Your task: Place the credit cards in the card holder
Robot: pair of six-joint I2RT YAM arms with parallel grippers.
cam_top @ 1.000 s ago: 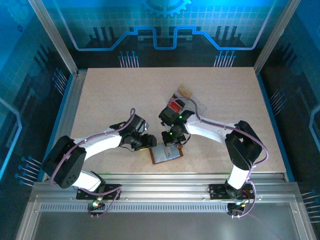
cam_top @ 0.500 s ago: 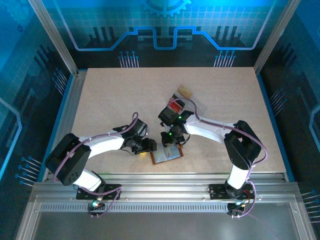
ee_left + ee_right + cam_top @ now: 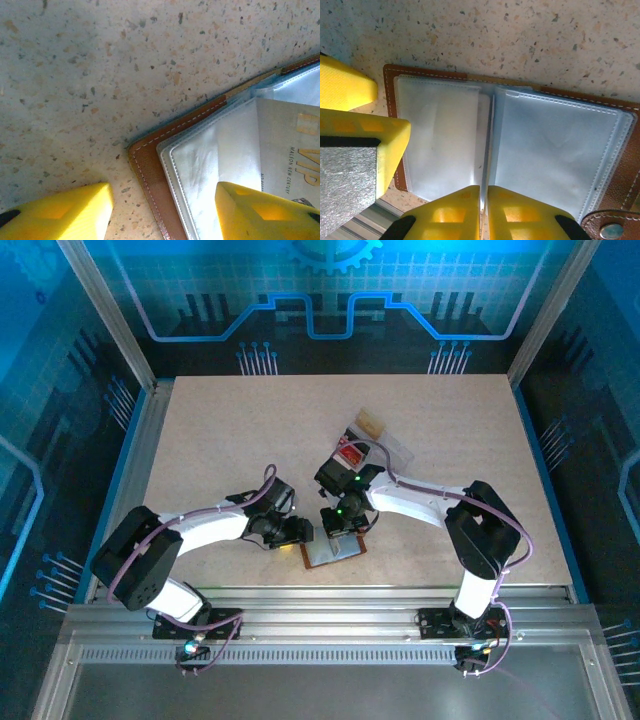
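The card holder (image 3: 335,552) lies open near the table's front edge, brown leather (image 3: 390,75) around pale clear pockets (image 3: 555,150). My right gripper (image 3: 483,192) is shut on a thin clear pocket leaf that stands edge-on over the spine; it hovers over the holder (image 3: 338,529). My left gripper (image 3: 162,200) is open and straddles the holder's left corner (image 3: 145,160), one finger over the pockets and the other over bare table. From above, the left gripper (image 3: 303,533) sits at the holder's left edge. A pale card with gold VIP lettering (image 3: 295,150) lies in a pocket. The other cards are in the clear tray.
A clear plastic tray (image 3: 392,450) stands behind the right gripper with a red card (image 3: 350,453) and a tan card (image 3: 370,422). The holder's snap tab (image 3: 612,230) hangs at its right corner. A left-gripper finger (image 3: 350,90) shows beside the holder. The metal rail (image 3: 320,592) runs close in front.
My left gripper is still at the holder's left corner. The right gripper stays over the holder.
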